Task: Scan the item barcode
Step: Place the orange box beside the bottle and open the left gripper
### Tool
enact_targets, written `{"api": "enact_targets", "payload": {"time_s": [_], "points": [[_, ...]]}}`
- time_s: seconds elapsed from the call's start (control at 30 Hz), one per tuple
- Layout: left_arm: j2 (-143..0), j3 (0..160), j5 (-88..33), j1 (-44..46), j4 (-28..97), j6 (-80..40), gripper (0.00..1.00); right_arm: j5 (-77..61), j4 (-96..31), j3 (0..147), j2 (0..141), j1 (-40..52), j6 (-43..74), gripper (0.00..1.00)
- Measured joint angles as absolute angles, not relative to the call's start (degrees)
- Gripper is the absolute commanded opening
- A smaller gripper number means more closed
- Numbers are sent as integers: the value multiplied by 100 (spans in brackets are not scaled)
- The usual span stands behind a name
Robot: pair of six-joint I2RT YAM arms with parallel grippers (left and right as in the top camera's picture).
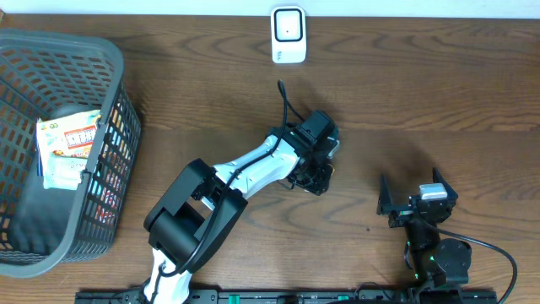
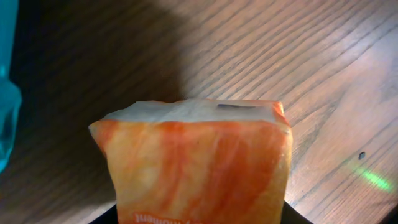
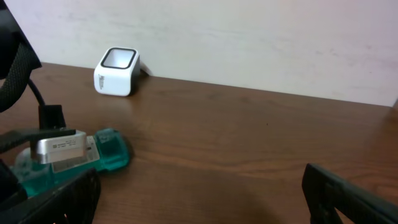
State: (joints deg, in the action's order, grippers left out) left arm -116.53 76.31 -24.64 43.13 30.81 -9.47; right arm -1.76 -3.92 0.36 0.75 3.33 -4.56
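Brown wood-grain counter (image 1: 439,93) under everything. At the left edge of the overhead frame, a dark mesh basket (image 1: 59,55). Inside it, a white packet (image 1: 72,139) with a red-and-green label, lying on top near the right wall. More wrappers visible through the mesh below it, kinds not readable.

From bottom left toward the middle of that frame, the white-and-black left arm (image 1: 253,165), ending just right of centre. There the left jaws clamped on the orange packet (image 2: 199,165). In the left wrist view, seen end-on and filling the lower centre, pale top edge uppermost, dark shadow on the wood behind. One teal item (image 2: 6,112) blurred at the left edge. Printing along the bottom edge too cut off to read.

At lower right of the overhead frame, the right arm (image 1: 430,245), the right jaws spread wide with nothing between them, well apart from the orange packet.

At top centre by the counter's far edge, the white scanner (image 1: 288,34), well above the orange packet in the frame. In the right wrist view, upper left, dark-rimmed window tilted upward.
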Motion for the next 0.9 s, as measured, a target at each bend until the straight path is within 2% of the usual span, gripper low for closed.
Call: {"api": "enact_targets", "payload": {"time_s": [0.3,0.33,0.5,0.57,0.63,0.67,0.9], "points": [[-11649,7631,-1765,4313,3081,-869,43,-176,-392,36,75,333,-456,99],[-11646,7631,-1697,4318,3083,-869,50,-176,-395,36,75,333,-456,99],[-11625,7638,-1483,4324,3131,-832,61,-176,-392,36,75,333,-456,99],[-11614,7644,-1455,4324,3223,-814,79,-176,-395,36,75,333,-456,99],[-11583,7653,-1415,4324,3328,-781,88,-176,-392,36,75,333,-456,99],[-11566,7662,-1409,4324,3382,-781,100,-176,-392,36,75,333,-456,99],[-11439,7644,-1317,4322,3710,-775,98,-176,-392,36,75,333,-456,99]]}}
